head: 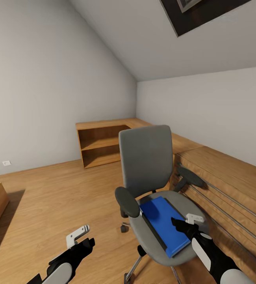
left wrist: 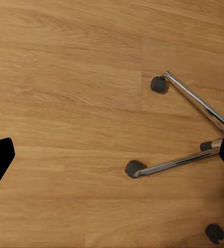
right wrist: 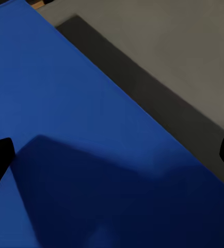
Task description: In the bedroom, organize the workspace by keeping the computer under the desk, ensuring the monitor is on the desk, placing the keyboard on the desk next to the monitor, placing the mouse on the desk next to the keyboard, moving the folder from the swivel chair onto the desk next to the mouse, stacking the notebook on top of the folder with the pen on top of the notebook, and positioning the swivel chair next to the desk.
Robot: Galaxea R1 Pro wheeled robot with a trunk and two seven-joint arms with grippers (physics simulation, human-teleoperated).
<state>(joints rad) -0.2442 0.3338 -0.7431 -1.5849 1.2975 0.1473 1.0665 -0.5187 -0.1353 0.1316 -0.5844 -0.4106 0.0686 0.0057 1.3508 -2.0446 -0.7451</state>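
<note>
So the right gripper hangs spread wide right over the blue folder on the swivel chair, folder's long axis running away from the robot, left arm much farther off.

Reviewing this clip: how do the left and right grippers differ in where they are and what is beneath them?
The right gripper hangs over the blue folder on the swivel chair seat; the left gripper is beside the chair over bare wooden floor. The right wrist view looks onto the folder; the left wrist view looks onto floor and the chair's castor legs. Both are open and hold nothing.
</note>
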